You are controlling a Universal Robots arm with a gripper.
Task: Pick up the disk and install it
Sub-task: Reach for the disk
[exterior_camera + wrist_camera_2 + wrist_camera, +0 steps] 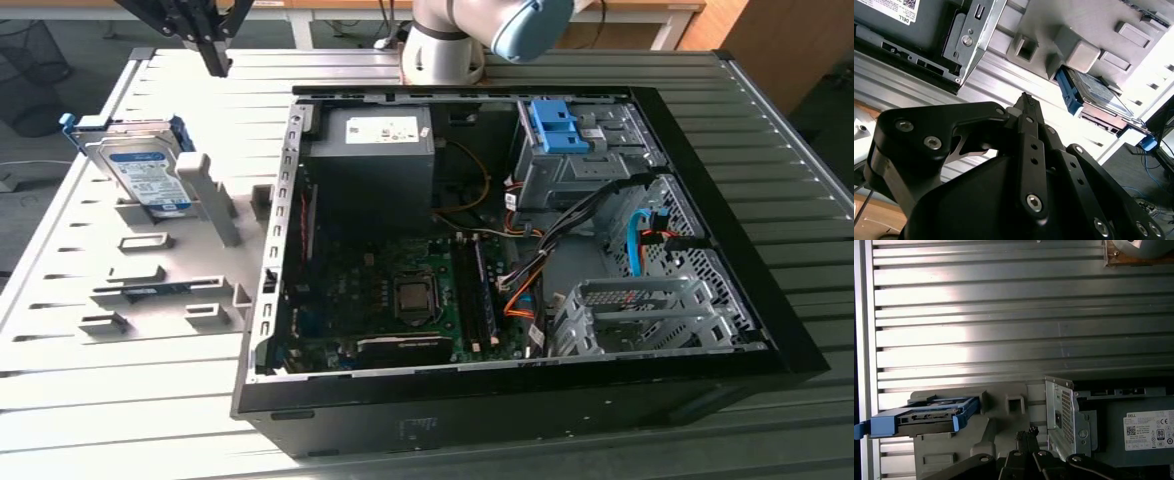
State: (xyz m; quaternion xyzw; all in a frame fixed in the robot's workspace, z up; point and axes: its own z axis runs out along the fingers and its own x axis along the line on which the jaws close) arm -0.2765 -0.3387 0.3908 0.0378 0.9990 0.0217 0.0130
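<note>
Slatted metal table (334,70) here. My gripper (216,66) hangs pinched closed, empty, upper left of frame, near the disk (147,178), propped in a grey stand (220,205), I'd guess for easy grabbing.

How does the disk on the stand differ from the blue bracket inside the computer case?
The disk leans tilted in the grey stand outside the case; the bracket lies on the drive cage inside it. The disk carries a silver drive with a blue-and-white label; the bracket is bare plastic. Both have blue plastic frames.
</note>
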